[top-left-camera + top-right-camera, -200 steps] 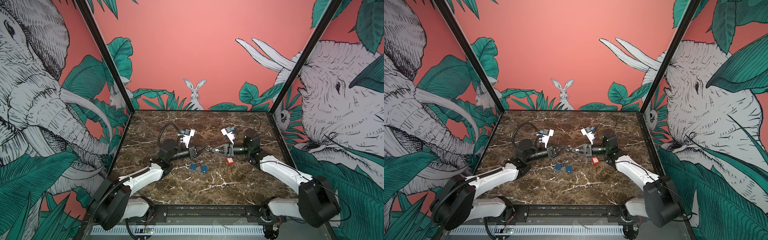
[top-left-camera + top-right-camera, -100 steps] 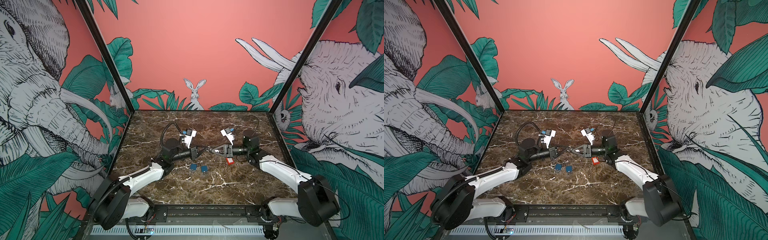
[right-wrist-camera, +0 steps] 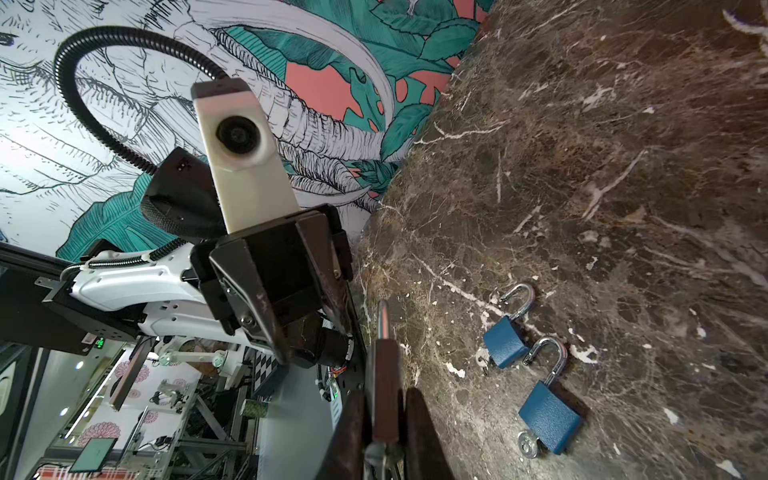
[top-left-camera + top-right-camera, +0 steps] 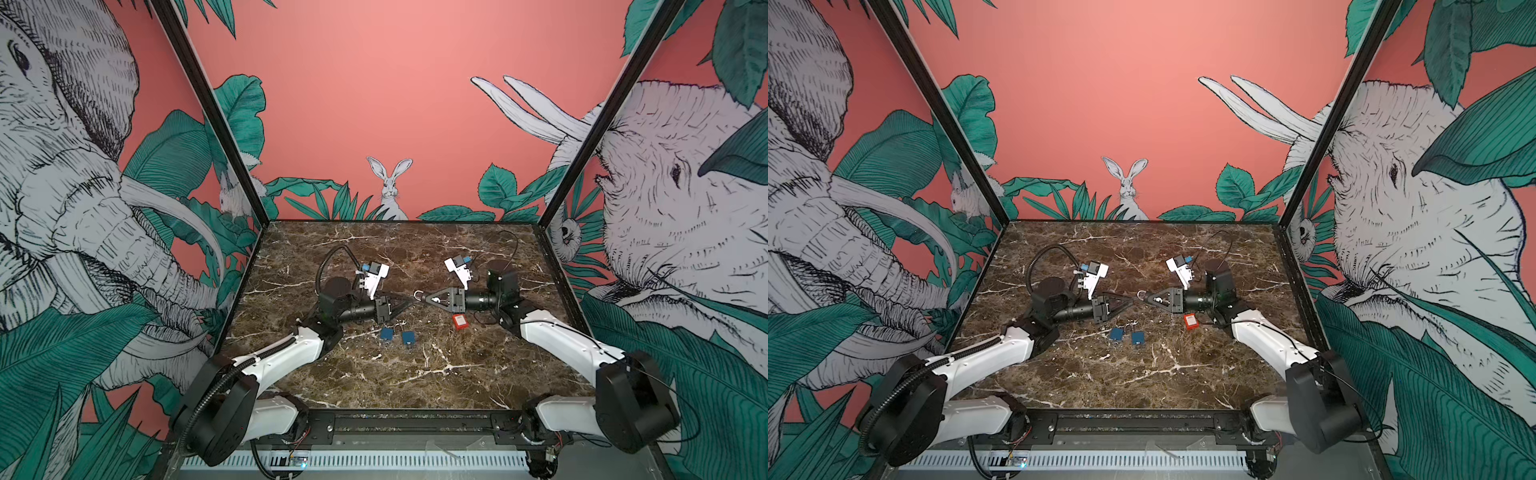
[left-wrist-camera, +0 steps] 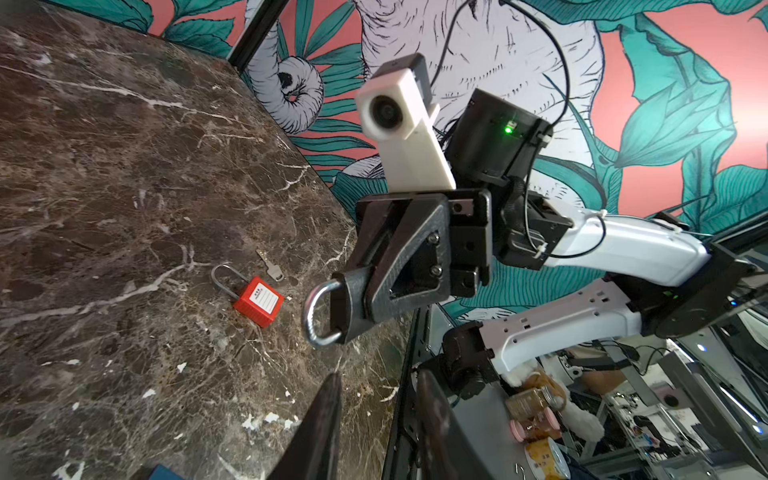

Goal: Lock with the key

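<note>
1. Tabletop (image 4: 415,374) of brown veined marble, in both top views: two arms reach in from the near edge, and their tips meet nose to nose at mid-table.
2. Left gripper (image 4: 406,304), in both top views: raised off the tabletop and pointing at the right gripper (image 4: 427,296), near it but apart. The jaws are partly open.
3. Held padlock (image 4: 418,295), in both top views: pinched at the right gripper's tip, clear of the marble, with its silver shackle toward the left gripper.
4. Red padlock (image 4: 459,322), in both top views: flat on the tabletop near the right arm's wrist. The left blue padlock (image 4: 387,333) and right blue padlock (image 4: 408,338) lie side by side, nearer the front edge.
5. Left wrist view:
   - The left gripper (image 5: 378,376) shows two dark fingers parted, with nothing between them.
   - The right gripper (image 5: 347,307) is clamped on the held padlock (image 5: 307,313), whose shackle loop juts from the fingertips.
   - The red padlock (image 5: 258,301) lies on the marble, with a loose key (image 5: 271,266) just beside it.
6. Right wrist view:
   - The right gripper (image 3: 386,399) presses both flanks of the held padlock (image 3: 384,370). A metal piece at its base is too blurred to name.
   - The left blue padlock (image 3: 505,340) and right blue padlock (image 3: 548,419) lie with shackles swung open, each with a silver key head at its base.
</note>
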Available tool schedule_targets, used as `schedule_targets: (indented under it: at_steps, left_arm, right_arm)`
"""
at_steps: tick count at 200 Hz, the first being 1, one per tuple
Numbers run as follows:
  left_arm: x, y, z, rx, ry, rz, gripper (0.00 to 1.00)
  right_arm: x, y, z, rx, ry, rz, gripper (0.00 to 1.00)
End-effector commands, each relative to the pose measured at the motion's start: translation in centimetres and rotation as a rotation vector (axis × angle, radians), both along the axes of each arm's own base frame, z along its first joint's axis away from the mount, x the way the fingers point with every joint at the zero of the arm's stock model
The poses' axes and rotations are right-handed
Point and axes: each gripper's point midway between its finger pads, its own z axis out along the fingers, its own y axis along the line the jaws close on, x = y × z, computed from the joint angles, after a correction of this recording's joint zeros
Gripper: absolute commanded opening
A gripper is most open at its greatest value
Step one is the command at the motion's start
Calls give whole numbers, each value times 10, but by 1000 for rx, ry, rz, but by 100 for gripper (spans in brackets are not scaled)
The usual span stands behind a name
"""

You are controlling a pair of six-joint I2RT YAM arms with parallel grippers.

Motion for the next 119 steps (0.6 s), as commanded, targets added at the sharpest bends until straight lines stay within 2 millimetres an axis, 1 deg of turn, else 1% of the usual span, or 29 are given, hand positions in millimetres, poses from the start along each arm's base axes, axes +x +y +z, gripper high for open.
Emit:
schedule_targets:
  at_steps: [1,17,52,80,119]
  left_arm:
    - [-8,-2,10,-40,-30,-59,35]
    - [-7,-4,7,-37,-17,-70,36]
    - [-5,-7,1,-26,-4,-86,39]
    - [-3,-9,5,-34,-10,-88,42]
    - [-5,-10,13,-54,-17,-107,42]
  right_arm:
    - [-11,1,21,57,-68,70,0]
    - [-14,2,26,74,-74,94,0]
    - [-20,2,29,85,-73,124,0]
    - [-24,3,28,90,-66,141,0]
    - [-27,6,28,90,-64,165,0]
